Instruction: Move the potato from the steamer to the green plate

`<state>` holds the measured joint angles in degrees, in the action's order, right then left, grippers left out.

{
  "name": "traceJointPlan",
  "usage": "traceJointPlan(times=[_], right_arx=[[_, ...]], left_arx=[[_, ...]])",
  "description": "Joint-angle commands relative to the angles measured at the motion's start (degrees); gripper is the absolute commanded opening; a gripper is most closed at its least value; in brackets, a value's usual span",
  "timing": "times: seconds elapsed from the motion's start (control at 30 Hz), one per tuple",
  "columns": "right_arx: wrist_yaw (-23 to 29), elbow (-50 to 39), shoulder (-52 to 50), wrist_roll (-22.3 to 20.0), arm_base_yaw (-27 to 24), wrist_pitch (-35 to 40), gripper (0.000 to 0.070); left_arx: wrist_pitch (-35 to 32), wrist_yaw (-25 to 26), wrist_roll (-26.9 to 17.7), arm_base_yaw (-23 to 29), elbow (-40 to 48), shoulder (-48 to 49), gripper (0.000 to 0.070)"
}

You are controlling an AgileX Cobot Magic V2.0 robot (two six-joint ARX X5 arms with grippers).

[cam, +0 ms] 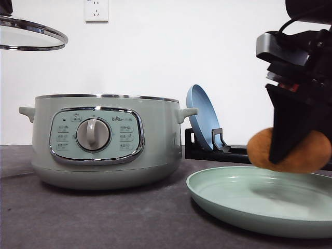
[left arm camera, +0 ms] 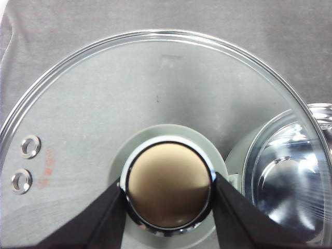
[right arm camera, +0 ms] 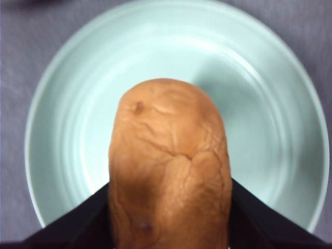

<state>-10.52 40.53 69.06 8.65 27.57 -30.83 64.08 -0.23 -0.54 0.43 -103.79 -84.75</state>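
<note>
The orange-brown potato (cam: 306, 154) hangs just above the pale green plate (cam: 244, 205) at the front right, with my right gripper (cam: 290, 150) shut on it. From the right wrist the potato (right arm camera: 168, 166) covers the plate's middle (right arm camera: 259, 104), black fingers (right arm camera: 78, 228) at both its sides. The sage-green steamer (cam: 104, 140) stands lidless at the left. High at the far left, its glass lid (cam: 31, 33) is held up. My left gripper (left arm camera: 168, 194) is shut on the lid's knob (left arm camera: 168, 187), and the steamer's shiny inside (left arm camera: 290, 176) shows beside it.
A blue plate (cam: 199, 119) stands upright in a black rack (cam: 218, 148) behind the green plate, right of the steamer. A grey cloth (cam: 104, 218) covers the table, and a white wall with a socket (cam: 96, 10) closes the back.
</note>
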Motion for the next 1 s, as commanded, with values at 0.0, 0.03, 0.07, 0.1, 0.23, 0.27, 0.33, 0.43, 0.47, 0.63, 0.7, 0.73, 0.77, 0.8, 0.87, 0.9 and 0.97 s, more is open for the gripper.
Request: traceJointPlan(times=[0.0, 0.03, 0.07, 0.1, 0.23, 0.27, 0.33, 0.43, 0.47, 0.63, 0.7, 0.73, 0.77, 0.8, 0.87, 0.9, 0.97], right_arx=[[-0.18, -0.37, 0.95, 0.84, 0.15, 1.14, 0.0176], [-0.32, -0.45, 1.13, 0.83, 0.15, 1.42, 0.0176], [-0.64, -0.47, 1.53, 0.79, 0.15, 1.60, 0.0176], [-1.05, -0.47, 1.94, 0.68, 0.11, 1.68, 0.0176], [-1.90, -0.47, 3.81, 0.34, 0.04, 1.94, 0.0176], [-1.90, -0.47, 4.36, 0.32, 0.04, 2.09, 0.0176], [-1.90, -0.47, 5.23, 0.34, 0.04, 2.44, 0.0176], [-1.94, -0.47, 6.16, 0.37, 0.04, 3.42, 0.0176], [-1.99, -0.47, 6.32, 0.38, 0.04, 3.71, 0.0176], [-2.10, -0.47, 7.79, 0.39, 0.04, 4.19, 0.0176], [-2.11, -0.47, 8.68, 0.39, 0.04, 4.18, 0.0176], [-2.12, -0.47, 9.16, 0.39, 0.04, 4.24, 0.0176], [-2.10, -0.47, 9.63, 0.39, 0.04, 4.25, 0.0176], [-2.11, -0.47, 10.04, 0.39, 0.04, 4.26, 0.0176], [-2.12, -0.47, 10.70, 0.39, 0.04, 4.23, 0.0177], [-2.11, -0.47, 10.86, 0.39, 0.04, 4.20, 0.0181], [-2.10, -0.47, 10.97, 0.37, 0.04, 4.19, 0.0214]], left_arx=[[-2.37, -0.04, 0.11, -0.07, -2.62, -0.37, 0.0000], [-2.37, -0.04, 0.11, -0.07, -2.62, -0.37, 0.0000], [-2.35, -0.04, 0.11, -0.07, -2.62, -0.37, 0.0000], [-2.35, -0.04, 0.11, -0.07, -2.62, -0.37, 0.0000], [-2.35, -0.04, 0.11, -0.07, -2.62, -0.37, 0.0000], [-2.33, -0.03, 0.11, -0.07, -2.61, -0.37, 0.0000], [-2.33, -0.04, 0.11, -0.07, -2.60, -0.37, 0.0000], [-2.33, -0.04, 0.11, -0.07, -2.60, -0.37, 0.0000], [-2.33, -0.04, 0.11, -0.07, -2.60, -0.37, 0.0000], [-2.35, -0.02, 0.11, -0.07, -2.60, -0.37, 0.0000], [-2.35, -0.03, 0.11, -0.07, -2.60, -0.37, 0.0000], [-2.35, -0.02, 0.11, -0.07, -2.60, -0.37, 0.0000], [-2.33, -0.04, 0.11, -0.07, -2.60, -0.37, 0.0000], [-2.33, -0.03, 0.11, -0.07, -2.60, -0.37, 0.0000], [-2.33, -0.02, 0.11, -0.07, -2.60, -0.37, 0.0000], [-2.33, -0.02, 0.11, -0.07, -2.60, -0.37, 0.0000], [-2.33, -0.04, 0.11, -0.07, -2.60, -0.37, 0.0000]])
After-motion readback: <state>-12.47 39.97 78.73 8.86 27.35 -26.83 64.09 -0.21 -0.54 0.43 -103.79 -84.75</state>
